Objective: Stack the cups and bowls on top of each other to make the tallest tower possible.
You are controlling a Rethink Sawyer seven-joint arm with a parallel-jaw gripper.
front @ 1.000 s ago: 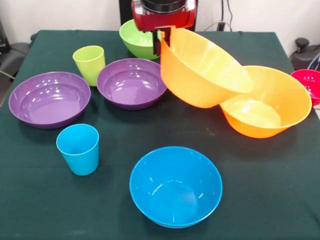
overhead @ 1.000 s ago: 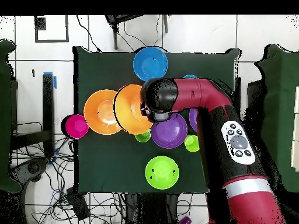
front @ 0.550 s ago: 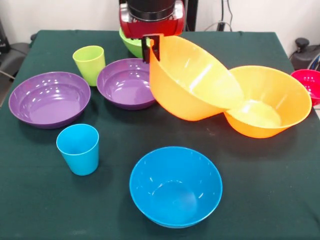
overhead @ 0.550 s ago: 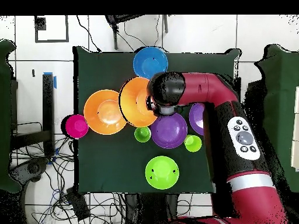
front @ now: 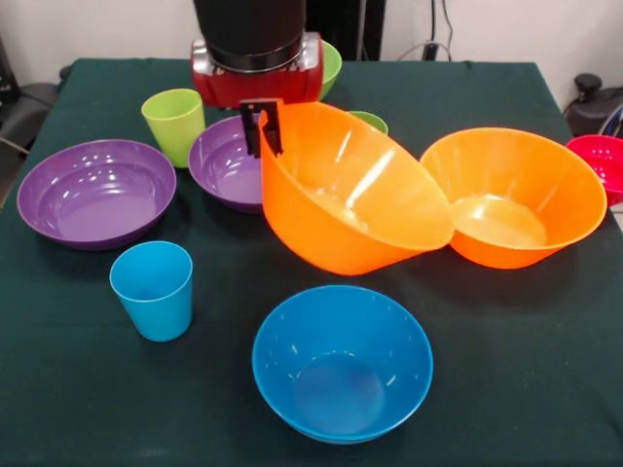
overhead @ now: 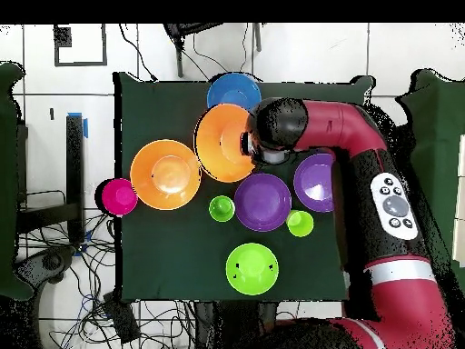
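Blue bowl [front: 342, 362] sits nearest on the table [front: 506, 389]. Behind it the hand [front: 263, 126] is clamped on the rim of a tilted orange bowl [front: 350, 199], which hides part of a purple bowl [front: 226, 161]. The arm covers most of the green bowl [front: 331, 63].

dark green table [front: 545, 389], tangled floor cables [overhead: 82, 300]

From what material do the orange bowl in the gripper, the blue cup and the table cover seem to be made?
Orange bowl held by the gripper: likely glossy plastic; bright streaks of reflected light run down its inside wall.
Blue cup: likely the same smooth plastic, with a soft sheen and even colour.
Table cover: looks like dark green matte cloth, with no reflections.
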